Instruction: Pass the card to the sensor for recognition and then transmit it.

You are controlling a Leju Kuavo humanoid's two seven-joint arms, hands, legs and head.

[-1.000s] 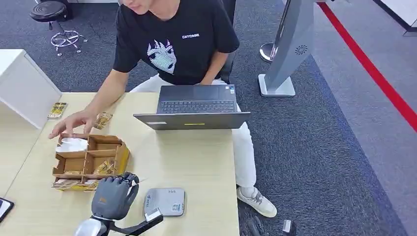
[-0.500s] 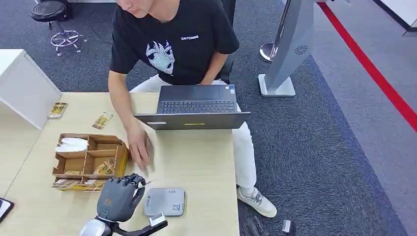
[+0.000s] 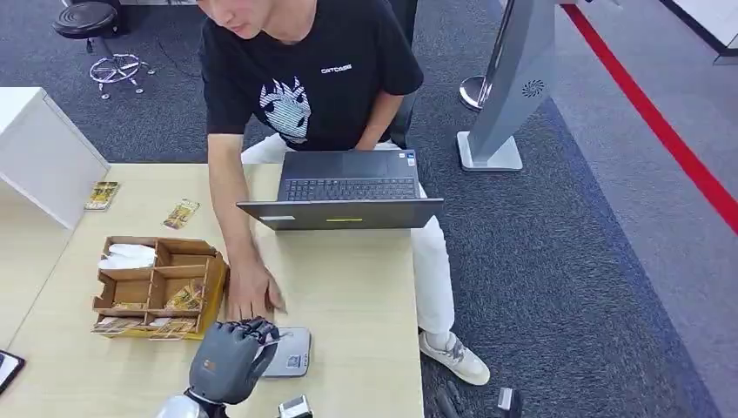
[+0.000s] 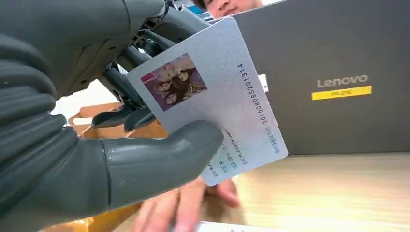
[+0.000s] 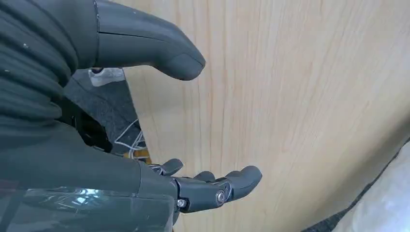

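The card (image 4: 212, 104) is pinched in the robot's left hand (image 3: 228, 359) — in the left wrist view the thick thumb (image 4: 159, 162) presses on its printed face while the dark fingers (image 4: 123, 118) back it from behind, and you can read a small photo and a line of digits on it. In the head view that hand sits low in the frame, a bit left of centre, hovering over the left part of the grey sensor (image 3: 290, 351), which lies flat on the wooden table (image 3: 357, 287). A person's hand (image 3: 252, 296) rests on the table just above the robot's hand, right next to the sensor's upper left corner; the person wears a black T-shirt (image 3: 313, 70) and sits at the top of the frame behind a dark laptop (image 3: 344, 196). To the left of the hands there's a cardboard organizer box (image 3: 157, 283) split into compartments — white crumpled paper (image 3: 128, 257) fills the upper-left one, small yellowish packets (image 3: 184, 298) lie in the lower ones, and the upper middle one looks bare. Two more packets (image 3: 181, 213) sit on the table above the box, toward the left. The right hand (image 5: 159, 125) is empty, thumb and fingers spread apart over bare tabletop in its own wrist view.
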